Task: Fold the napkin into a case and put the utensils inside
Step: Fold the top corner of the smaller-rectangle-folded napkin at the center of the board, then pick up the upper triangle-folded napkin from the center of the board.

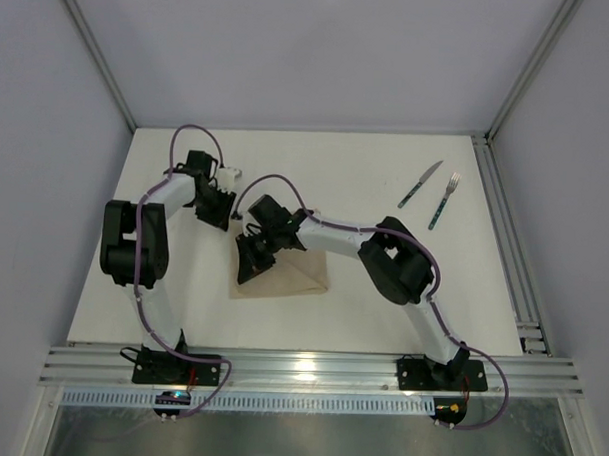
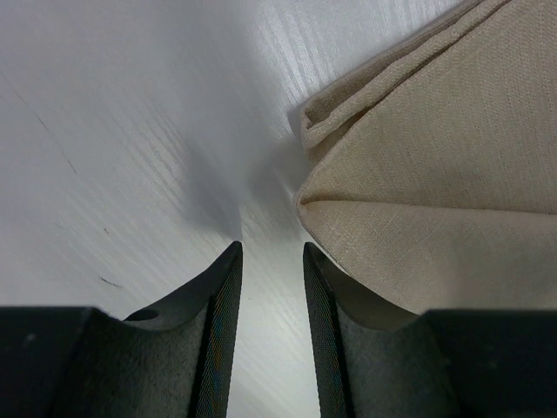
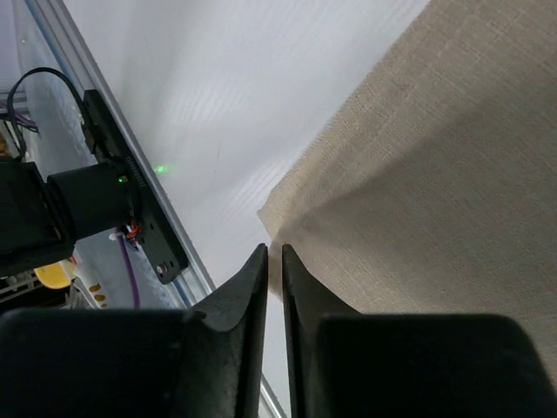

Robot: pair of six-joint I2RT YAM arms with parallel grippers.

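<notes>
napkin (image 1: 293, 276): lay folded and flat near the middle of the table (image 1: 401, 321), between the two arms
left fingers (image 2: 315, 266): stood partly apart with bare table showing in the gap, holding nothing, just beside a folded corner of the napkin
right fingers (image 3: 258, 266): sat low at another corner of the napkin, parted by only a thin slit, with cloth showing in it
knife (image 1: 420, 184) and fork (image 1: 445, 201): lay near each other but not touching at the far right of the table, well apart from the napkin, metal heads pointing away from the arms
</notes>
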